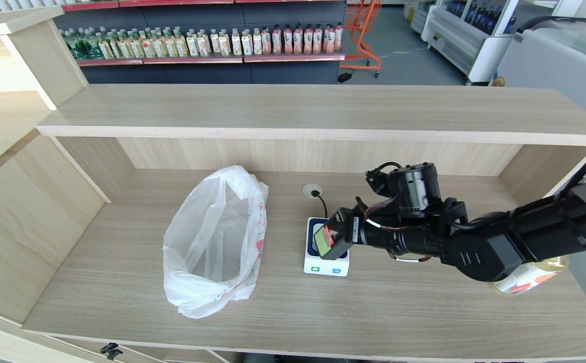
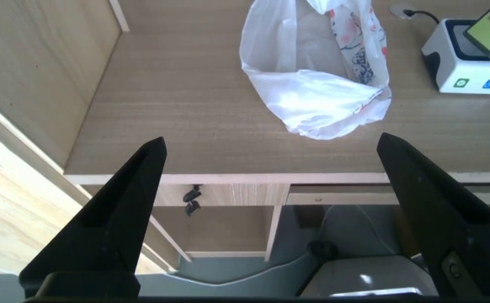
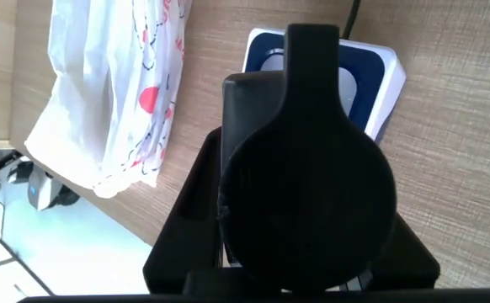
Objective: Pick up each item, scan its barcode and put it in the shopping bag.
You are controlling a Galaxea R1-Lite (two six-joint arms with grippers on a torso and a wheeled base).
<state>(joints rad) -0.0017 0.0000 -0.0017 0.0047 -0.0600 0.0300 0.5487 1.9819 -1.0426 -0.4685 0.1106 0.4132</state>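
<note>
Small box, clamped in right gripper, hangs over scanner. Shopping bag looks empty, can at counter's right edge waits, and left gripper is spread, holding nothing.

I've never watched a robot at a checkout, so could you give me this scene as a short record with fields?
Right gripper: shut on small green box, held over scanner
Scanner: white and blue, on counter beside shopping bag
Shopping bag: open, looks empty
Left gripper: open, near the counter's front edge
Waiting: can, partly under right arm
</note>
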